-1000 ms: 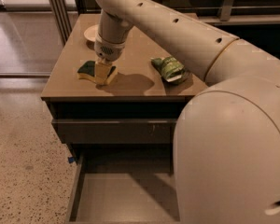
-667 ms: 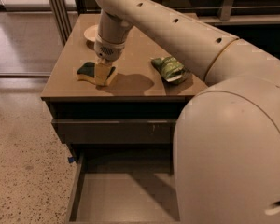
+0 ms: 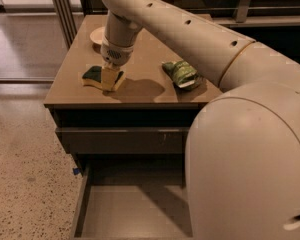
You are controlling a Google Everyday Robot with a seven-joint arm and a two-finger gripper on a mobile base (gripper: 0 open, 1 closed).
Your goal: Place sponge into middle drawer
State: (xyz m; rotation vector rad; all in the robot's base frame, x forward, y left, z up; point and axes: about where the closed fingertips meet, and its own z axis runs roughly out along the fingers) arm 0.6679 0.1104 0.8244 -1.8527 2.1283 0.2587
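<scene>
The sponge (image 3: 93, 76), yellow with a dark green top, lies on the brown tabletop (image 3: 140, 91) near its left front corner. My gripper (image 3: 110, 79) points straight down onto the sponge's right end and hides that part of it. The middle drawer (image 3: 132, 211) is pulled out below the tabletop, towards the camera, and its flat grey-brown floor is bare. My arm's large pale shell fills the right side of the view and hides the drawer's right part.
A green-and-white snack bag (image 3: 181, 74) lies right of the gripper on the tabletop. A white bowl (image 3: 97, 35) stands behind the sponge. A shut drawer front with pale scratches (image 3: 125, 140) sits above the open drawer. Speckled floor (image 3: 25, 174) lies to the left.
</scene>
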